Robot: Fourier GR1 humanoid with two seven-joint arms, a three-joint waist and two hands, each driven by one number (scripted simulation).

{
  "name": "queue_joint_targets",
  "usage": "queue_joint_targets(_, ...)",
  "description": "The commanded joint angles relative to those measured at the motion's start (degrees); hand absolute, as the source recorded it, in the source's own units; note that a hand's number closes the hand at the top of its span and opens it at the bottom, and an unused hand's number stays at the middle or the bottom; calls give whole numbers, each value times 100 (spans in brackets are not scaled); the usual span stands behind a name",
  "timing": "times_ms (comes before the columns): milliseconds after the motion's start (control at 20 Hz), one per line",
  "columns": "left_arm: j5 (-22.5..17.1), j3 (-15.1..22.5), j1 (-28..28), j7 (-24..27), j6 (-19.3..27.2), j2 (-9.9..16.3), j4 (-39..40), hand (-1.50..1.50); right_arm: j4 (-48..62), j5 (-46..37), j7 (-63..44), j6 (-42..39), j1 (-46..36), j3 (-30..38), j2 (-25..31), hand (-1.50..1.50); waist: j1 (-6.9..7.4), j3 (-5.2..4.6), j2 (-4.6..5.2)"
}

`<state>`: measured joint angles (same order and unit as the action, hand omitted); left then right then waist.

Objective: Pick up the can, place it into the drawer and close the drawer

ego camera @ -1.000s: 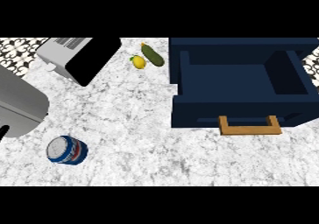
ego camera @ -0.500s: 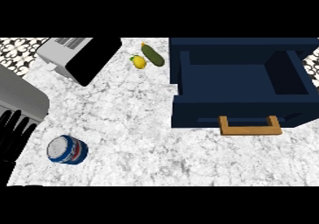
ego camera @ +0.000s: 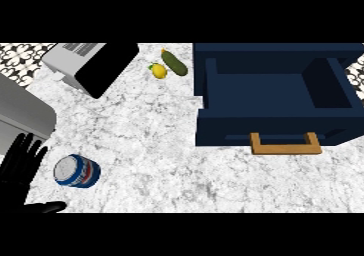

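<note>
Left hand point(ego camera: 19, 172) sits spread and flat-fingered, grasping nothing, just left of the can point(ego camera: 76, 171) on the near-left marble counter point(ego camera: 155, 150). The drawer point(ego camera: 277, 100) gapes wide at far right, wooden handle point(ego camera: 285, 145) facing near. The smart play, I'd say: wrap fingers round the can's side, lift it upright, then carry it well across.

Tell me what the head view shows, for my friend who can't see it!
A black left hand, fingers straight, is beside a blue and white can on a marble counter, apart from it. To the right, a dark blue drawer with a wooden handle is open and has nothing in it. A toaster, a lemon and a cucumber sit farther back.
</note>
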<state>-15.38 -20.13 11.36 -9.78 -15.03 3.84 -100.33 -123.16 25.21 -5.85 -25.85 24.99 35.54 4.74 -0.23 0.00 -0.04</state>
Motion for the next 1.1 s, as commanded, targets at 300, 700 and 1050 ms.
queue_joint_targets(300,512,-321,-308,1484,-87,186,1871,-150,-18,-371,224,-380,74,91,-426,-150,-10,-1,3)
queue_joint_targets(700,505,-431,-403,2237,-451,483,3045,-150,54,63,-158,-439,-215,428,-168,-150,2,-1,1)
queue_joint_targets(1050,531,-396,-817,2707,-607,609,4151,-150,-454,394,-794,-191,-299,604,-137,-150,0,-3,4)
